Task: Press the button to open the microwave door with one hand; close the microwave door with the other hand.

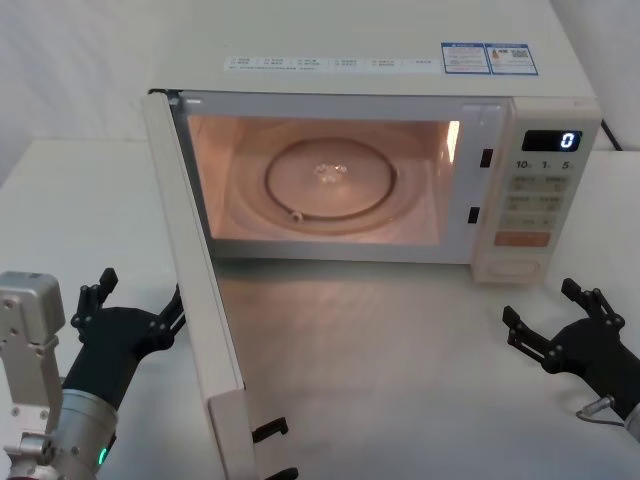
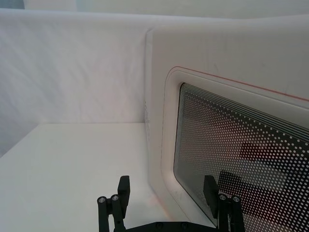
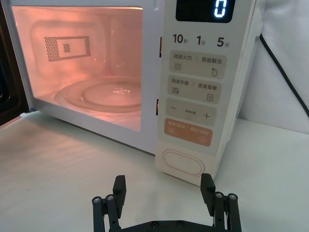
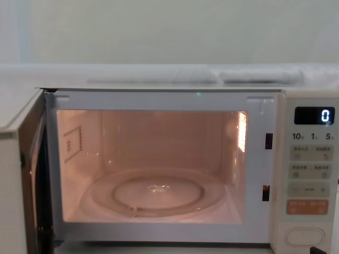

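microwave door (image 1: 195, 270) swung wide open, cavity lit, display reads 0. left gripper (image 1: 130, 312) sits just outside the door's outer face, jaws spread, holding nothing; contact with the panel possibly absent, hard to judge. right gripper (image 1: 565, 330) low on the surface (image 1: 400, 360), jaws spread and empty, just before the button (image 3: 182, 162).

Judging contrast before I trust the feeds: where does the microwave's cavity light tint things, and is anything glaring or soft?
Head view: the lit cavity glows orange-pink. Chest view: a bright strip on the cavity's right wall nearly washes out. Right wrist view: the display digit blooms slightly. Left wrist view: the microwave door window shows a pale, blurry reflection; the left gripper stays sharp.
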